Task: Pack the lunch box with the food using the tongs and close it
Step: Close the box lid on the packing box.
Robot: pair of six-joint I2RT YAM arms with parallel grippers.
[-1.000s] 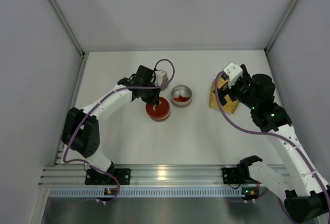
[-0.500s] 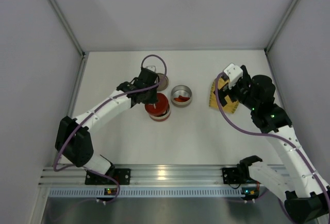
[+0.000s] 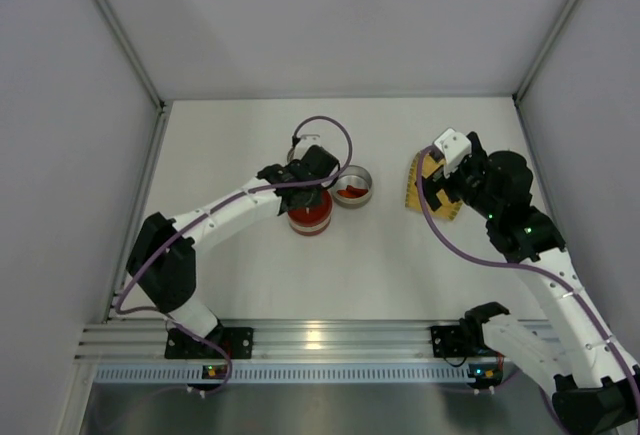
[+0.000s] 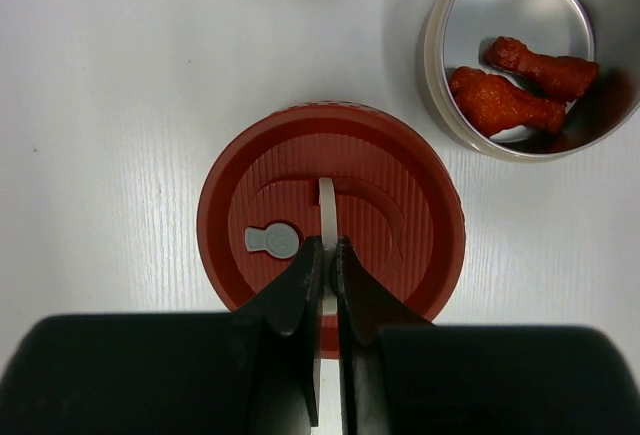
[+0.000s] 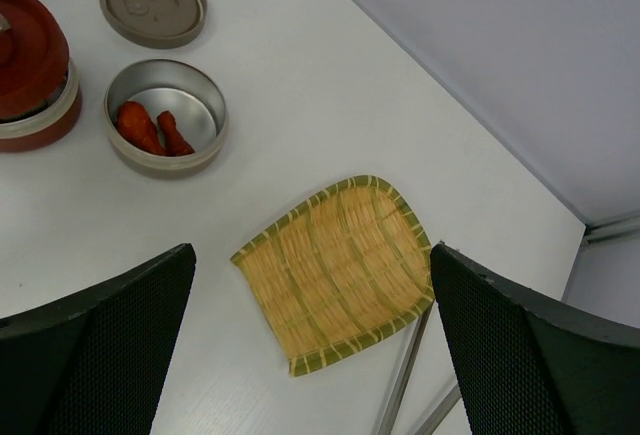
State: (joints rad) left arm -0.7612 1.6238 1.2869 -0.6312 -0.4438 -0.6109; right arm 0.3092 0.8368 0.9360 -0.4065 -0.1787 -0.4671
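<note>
The step in hand looks like closing the box, not picking up food. Toward the middle of the surface (image 3: 380,265), the left tool (image 4: 327,250) is reaching down onto the red lid (image 4: 400,215). It is clenching the thin white handle strip (image 4: 326,195) running across the ribbed top, just beside a small grey plug (image 4: 272,241). The lid is sitting on a round lunch box tier (image 5: 45,115); I cannot tell whether it is fully seated.

Just beyond, to the right, an uncovered metal tier (image 4: 440,95) is holding 2 red drumstick pieces (image 4: 500,100), the only food showing. Farther toward the far edge, a grey-brown lid (image 5: 152,0) is lying flat, apart from both tiers.

Near the right edge, the right tool (image 5: 310,250) is hovering with its fingers spread wide, grasping nothing. It is above the yellow bamboo mat (image 5: 340,270), which is carrying no food. The tongs (image 5: 405,380) are poking out from under the mat's corner, untouched, below that tool.

The next move is probably calling for seating the red lid squarely, then covering the metal tier.
</note>
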